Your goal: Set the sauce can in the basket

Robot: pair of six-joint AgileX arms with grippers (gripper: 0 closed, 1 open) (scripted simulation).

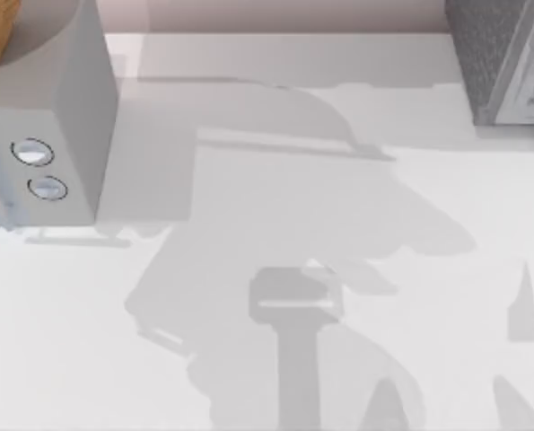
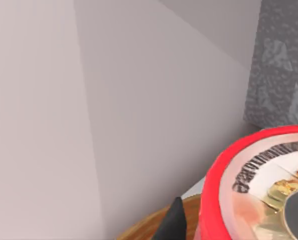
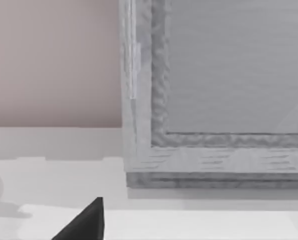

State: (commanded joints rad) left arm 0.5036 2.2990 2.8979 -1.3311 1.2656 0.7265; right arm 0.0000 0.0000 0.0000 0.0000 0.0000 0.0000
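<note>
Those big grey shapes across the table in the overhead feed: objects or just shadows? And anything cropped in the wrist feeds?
Top view: soft-edged shadows shaped like arms on the white table, not objects. Left wrist view: the sauce can sits close and is cut off at the frame edge. Right wrist view: a grey box is cropped, evenly lit.

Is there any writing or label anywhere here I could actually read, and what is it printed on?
Nothing can be read.
Sauce can: a curved line of dark lettering on its label, too blurred to read.
Grey box at the table's far right: printed marks on its side, too small to read.
Grey appliance: two round dials, no text.
</note>
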